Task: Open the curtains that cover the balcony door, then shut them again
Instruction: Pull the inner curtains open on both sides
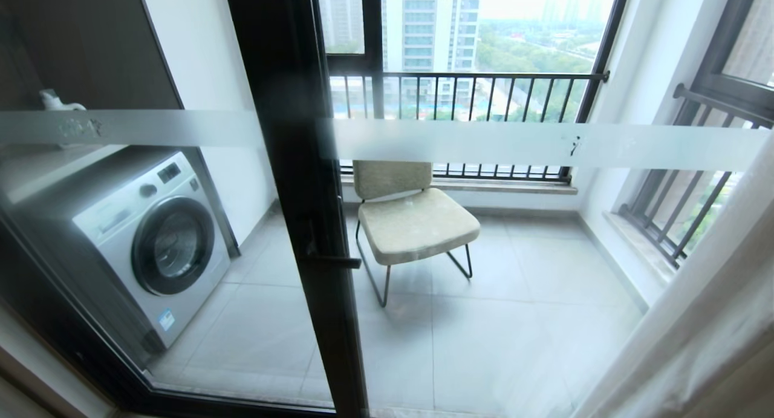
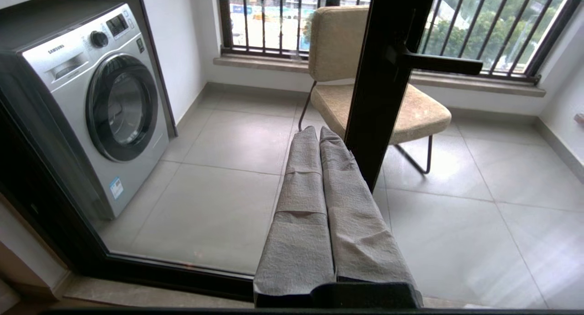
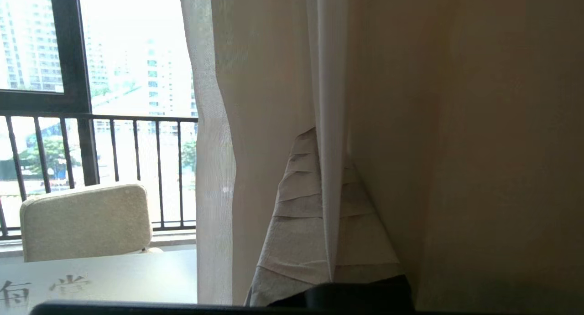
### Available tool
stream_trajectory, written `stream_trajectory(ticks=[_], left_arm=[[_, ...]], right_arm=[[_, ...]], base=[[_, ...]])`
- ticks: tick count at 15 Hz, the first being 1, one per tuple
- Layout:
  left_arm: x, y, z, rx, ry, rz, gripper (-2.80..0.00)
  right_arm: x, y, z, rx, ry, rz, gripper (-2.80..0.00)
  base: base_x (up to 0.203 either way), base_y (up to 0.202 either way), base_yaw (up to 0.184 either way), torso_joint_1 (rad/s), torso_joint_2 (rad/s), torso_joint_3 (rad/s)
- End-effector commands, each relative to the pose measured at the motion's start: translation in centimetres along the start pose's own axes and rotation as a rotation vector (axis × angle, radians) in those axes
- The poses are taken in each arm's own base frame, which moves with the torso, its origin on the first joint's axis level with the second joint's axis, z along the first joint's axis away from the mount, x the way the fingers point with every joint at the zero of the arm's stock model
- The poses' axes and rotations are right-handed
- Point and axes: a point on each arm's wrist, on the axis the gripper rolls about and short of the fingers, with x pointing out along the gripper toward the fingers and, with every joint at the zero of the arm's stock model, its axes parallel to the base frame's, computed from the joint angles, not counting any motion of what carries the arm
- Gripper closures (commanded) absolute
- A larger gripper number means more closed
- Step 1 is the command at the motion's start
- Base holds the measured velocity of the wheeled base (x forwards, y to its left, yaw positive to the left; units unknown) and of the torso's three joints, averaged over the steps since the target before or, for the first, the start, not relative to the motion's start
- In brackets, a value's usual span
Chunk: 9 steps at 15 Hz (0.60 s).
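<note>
The curtains (image 1: 695,321) are bunched at the right edge of the balcony door (image 1: 290,164), and the right hand (image 3: 326,164) is clenched with a sheer fold running between its fingers. The pinch looks thin, so the slick cloth could slip free on a leftward pull, or only the sheer layer might follow while the heavier beige one stays behind. The left hand (image 2: 318,135) hangs clenched and empty near the door frame.
</note>
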Motion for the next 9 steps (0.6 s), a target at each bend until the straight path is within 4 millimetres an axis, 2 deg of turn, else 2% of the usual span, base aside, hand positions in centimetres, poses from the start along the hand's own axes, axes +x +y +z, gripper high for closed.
stream_trajectory(ticks=[1, 9], left_arm=[[0.0, 0.0, 0.01, -0.001, -0.001, 0.002, 0.0], [0.0, 0.0, 0.01, -0.001, -0.001, 0.002, 0.0]], right_arm=[[-0.07, -0.26, 0.12, -0.007, -0.007, -0.013, 0.0], [-0.44, -0.86, 0.5, -0.023, -0.013, -0.046, 0.0]], base=[[0.0, -0.187, 0.0, 0.002, 0.0, -0.002], [0.0, -0.19, 0.002, 0.002, 0.0, 0.003]])
